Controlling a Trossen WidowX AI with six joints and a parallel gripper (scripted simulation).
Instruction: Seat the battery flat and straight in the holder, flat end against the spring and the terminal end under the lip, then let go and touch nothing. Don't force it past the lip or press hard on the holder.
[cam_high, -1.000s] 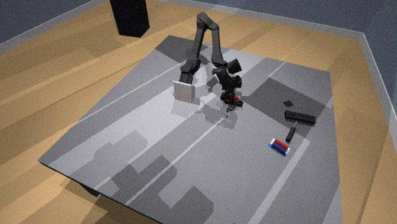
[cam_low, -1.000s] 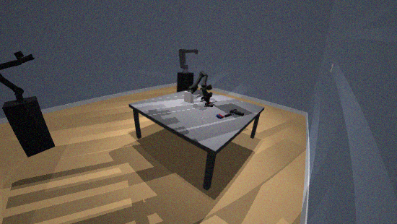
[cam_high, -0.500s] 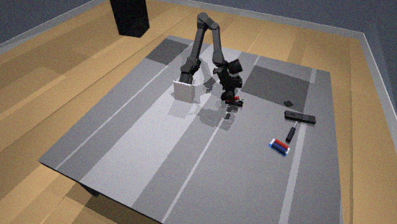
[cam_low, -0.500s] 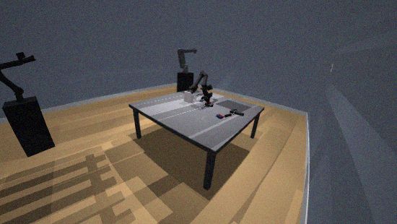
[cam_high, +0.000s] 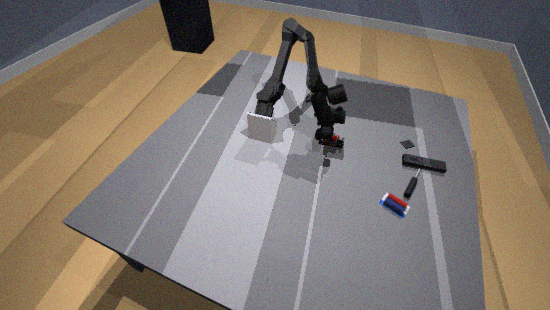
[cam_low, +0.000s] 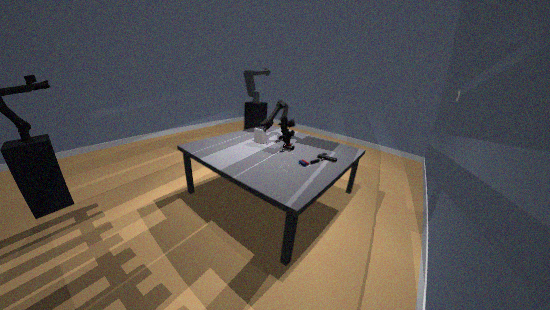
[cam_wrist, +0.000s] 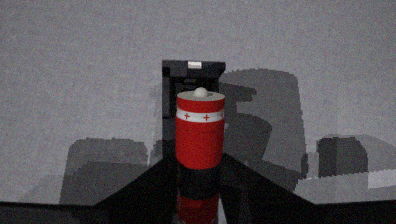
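The red battery (cam_wrist: 200, 142) (cam_high: 335, 138) has a white band with plus marks and a pale terminal nub facing the holder's far end wall in the wrist view. Its end face shows, so it looks tilted, terminal end up. My gripper (cam_wrist: 198, 161) is shut on the battery, with dark fingers at both sides. The black holder (cam_wrist: 168, 100) lies below and beyond it; its far end wall with the lip carries a small pale contact (cam_wrist: 194, 65). A gap shows between terminal and lip. The spring and flat end are hidden; I cannot tell whether the battery touches the holder.
A blue-white tray with a red and a blue cylinder (cam_high: 395, 204) (cam_low: 304, 163), a screwdriver (cam_high: 411, 187), a black bar (cam_high: 424, 163) and a small dark square (cam_high: 407, 144) lie to the right in the top view. A pale block (cam_high: 261, 128) (cam_low: 260, 135) stands by the arm's base.
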